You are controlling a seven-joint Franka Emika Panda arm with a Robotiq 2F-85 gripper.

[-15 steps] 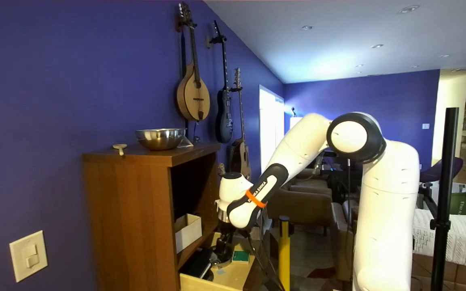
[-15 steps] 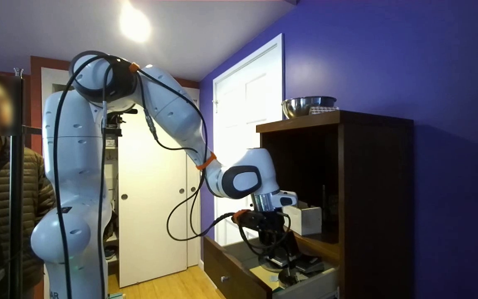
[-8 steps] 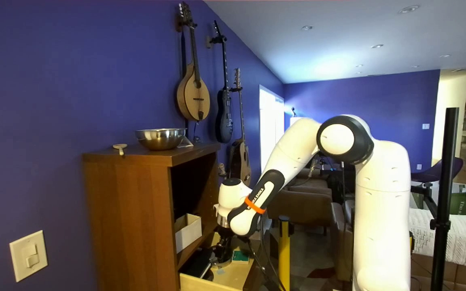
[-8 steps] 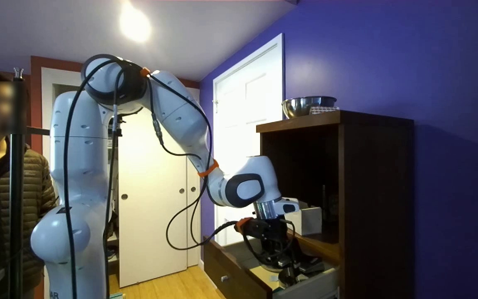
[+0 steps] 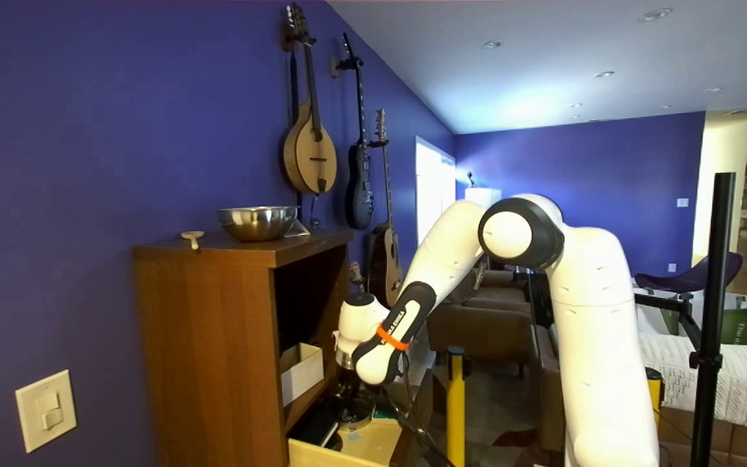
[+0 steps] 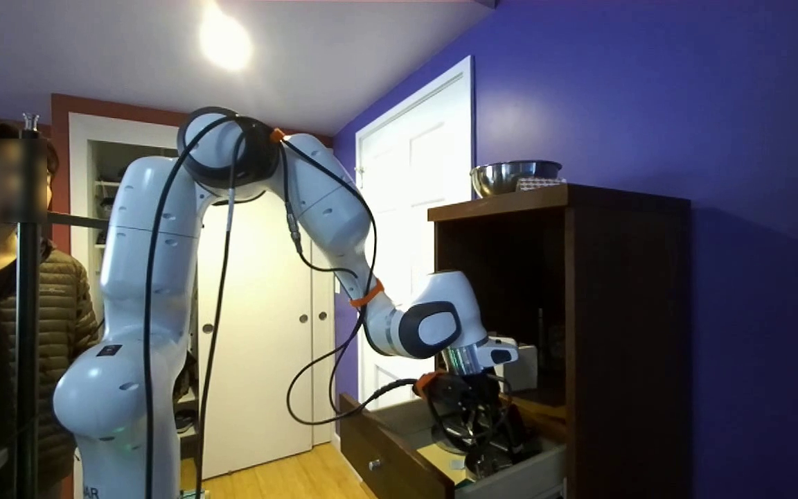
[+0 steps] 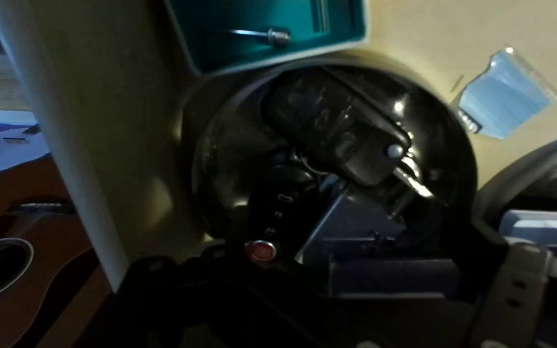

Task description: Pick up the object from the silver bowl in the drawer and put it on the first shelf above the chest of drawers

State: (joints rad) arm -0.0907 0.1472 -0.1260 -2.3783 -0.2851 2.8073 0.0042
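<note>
Reads as a home: teardrop-shaped pale-wood string instrument point(image 5: 310, 155) hung on blue-purple painted wall point(image 5: 120, 130), boxy brown couch point(image 5: 480, 327), white cable-knit throw point(image 5: 730, 383).

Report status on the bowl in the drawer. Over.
Gripper open at round silver metal bowl. Two black oblong plastic key fobs inside, neither visibly gripped, exact target unclear. Teal-lined rectangular box close beside bowl, possible snag.

Free room is left on the shelf point(image 5: 308, 403) above the white box point(image 5: 302, 379). Inside the drawer point(image 5: 373, 446), the bowl point(image 7: 235, 125) is hemmed by a green box point(image 7: 240, 50) and a drawer side point(image 7: 114, 145).
</note>
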